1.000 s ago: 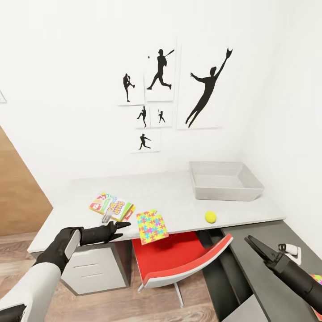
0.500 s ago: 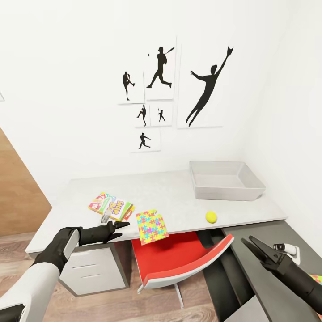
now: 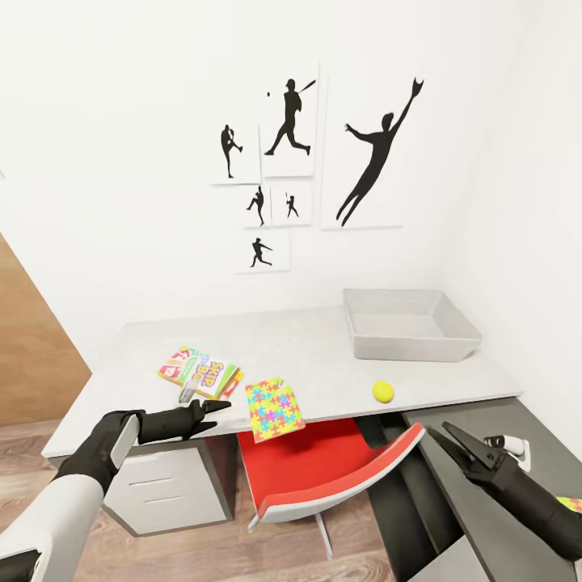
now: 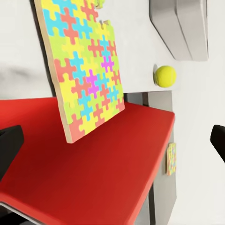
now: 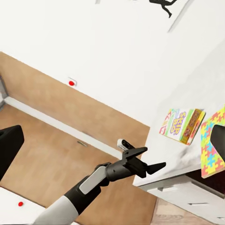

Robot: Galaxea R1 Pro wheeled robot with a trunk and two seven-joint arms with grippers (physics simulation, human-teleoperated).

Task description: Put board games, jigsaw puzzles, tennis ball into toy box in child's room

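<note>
On the pale table (image 3: 307,347) lie the white SKIP BO board game (image 3: 200,372) at the left, a many-coloured jigsaw puzzle (image 3: 275,409) overhanging the front edge, and the tennis ball (image 3: 382,391) near the right front. The grey toy box (image 3: 412,325) stands at the back right, with nothing showing inside it. My left gripper (image 3: 217,406) hovers open at the front edge, just left of the jigsaw (image 4: 84,65); its fingers (image 4: 9,146) stand wide apart. Lower right, my right gripper (image 3: 439,428) is open over the dark desk. A second jigsaw (image 3: 572,503) peeks in there.
A red chair (image 3: 323,469) is tucked under the table below the jigsaw. White drawers (image 3: 174,485) sit under the table's left end. The lower dark-grey desk (image 3: 485,517) carries a small white object (image 3: 508,444). A brown door (image 3: 32,347) stands at the left.
The head view has drifted slightly, shifting the whole scene. Both arms hold almost the same poses, and the toys lie where they were.
</note>
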